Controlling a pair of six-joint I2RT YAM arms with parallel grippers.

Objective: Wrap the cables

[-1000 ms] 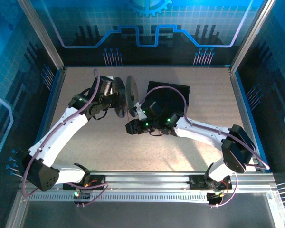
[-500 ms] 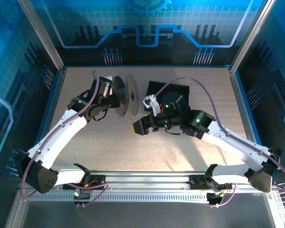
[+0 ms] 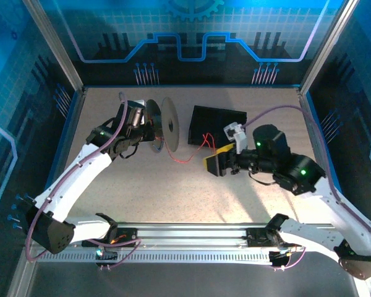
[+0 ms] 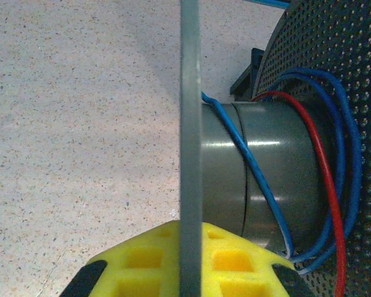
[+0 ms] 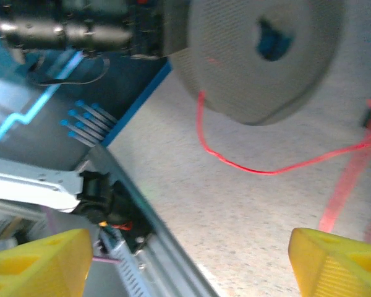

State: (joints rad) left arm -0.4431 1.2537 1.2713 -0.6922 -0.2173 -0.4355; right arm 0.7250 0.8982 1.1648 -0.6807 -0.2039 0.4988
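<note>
Coiling round the smooth grey cylindrical hub (image 4: 278, 185) of a spool, the thin blue wire (image 4: 260, 179) and thin red wire (image 4: 321, 161) sit between two flat round discs, the far one a perforated flange (image 4: 334, 74). The red wire's loose tail curls over the speckled beige tabletop (image 3: 142, 185) to a matte black rectangular box (image 3: 217, 120). The left gripper (image 4: 188, 266), with ribbed yellow pads, is clamped on the thin grey flange (image 4: 190, 124). The right gripper (image 3: 215, 162) hovers near the box, spread wide, empty.
</note>
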